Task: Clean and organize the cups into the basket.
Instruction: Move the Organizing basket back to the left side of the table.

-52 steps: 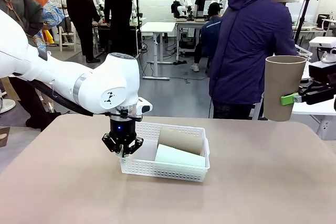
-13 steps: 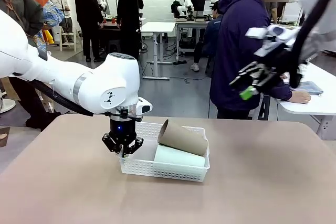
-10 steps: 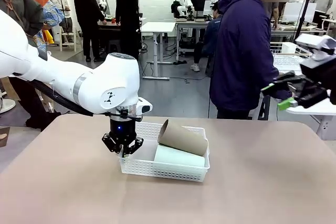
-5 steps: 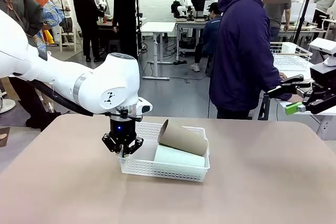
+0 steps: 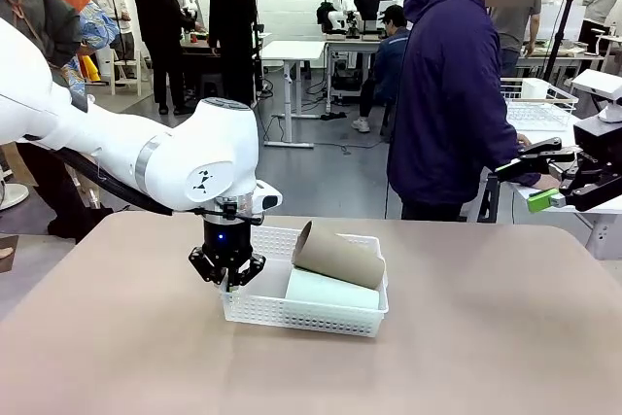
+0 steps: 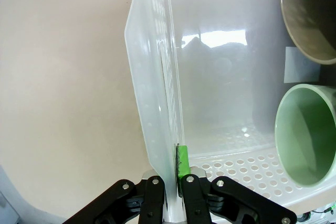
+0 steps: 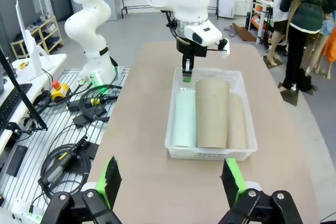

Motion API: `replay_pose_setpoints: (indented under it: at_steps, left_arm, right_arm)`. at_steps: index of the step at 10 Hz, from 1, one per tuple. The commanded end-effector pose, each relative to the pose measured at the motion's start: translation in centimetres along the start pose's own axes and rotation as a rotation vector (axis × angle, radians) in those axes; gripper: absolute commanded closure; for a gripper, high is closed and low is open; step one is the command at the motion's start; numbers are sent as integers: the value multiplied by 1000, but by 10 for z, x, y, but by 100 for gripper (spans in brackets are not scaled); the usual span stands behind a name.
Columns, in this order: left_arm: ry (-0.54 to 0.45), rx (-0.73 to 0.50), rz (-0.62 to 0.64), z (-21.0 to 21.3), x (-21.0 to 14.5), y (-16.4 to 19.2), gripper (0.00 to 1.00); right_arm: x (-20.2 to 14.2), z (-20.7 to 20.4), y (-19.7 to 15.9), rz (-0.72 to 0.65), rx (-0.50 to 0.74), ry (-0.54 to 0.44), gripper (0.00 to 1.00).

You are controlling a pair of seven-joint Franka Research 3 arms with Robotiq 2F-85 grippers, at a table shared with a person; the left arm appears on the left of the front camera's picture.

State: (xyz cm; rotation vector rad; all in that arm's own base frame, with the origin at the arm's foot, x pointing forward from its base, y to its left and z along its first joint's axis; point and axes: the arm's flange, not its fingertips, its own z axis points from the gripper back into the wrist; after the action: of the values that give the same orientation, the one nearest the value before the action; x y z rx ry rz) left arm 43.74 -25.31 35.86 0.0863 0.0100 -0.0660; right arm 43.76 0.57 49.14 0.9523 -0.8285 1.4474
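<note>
I see bright, even overhead light in the room; my front view is sharp, with soft shadows under the basket [image 5: 303, 313] on the bench [image 5: 466, 337]. My left wrist view is washed out, with white glare on the basket floor (nearly overexposed). My right wrist view bends at the edges.

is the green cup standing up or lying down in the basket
Lying down: the green cup rests on its side in the basket, beside two brown cups.

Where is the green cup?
In the front view, the mint green cup lies on its side in the white basket, under a brown cup.
</note>
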Motion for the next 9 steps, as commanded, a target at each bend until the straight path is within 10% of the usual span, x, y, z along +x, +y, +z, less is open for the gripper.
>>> replay_pose_setpoints:
  at_steps: [1,7,9]
  left_arm:
    - [-6,17,2,-2,-1,-1,100]
    - [-6,17,2,-2,-1,-1,100]
    - [-6,17,2,-2,-1,-1,100]
  right_arm:
    - [0,1,-1,-11,1,18,0]
    - [0,0,0,0,0,0,0]
    - [-20,73,-23,-736,-10,-316,0]
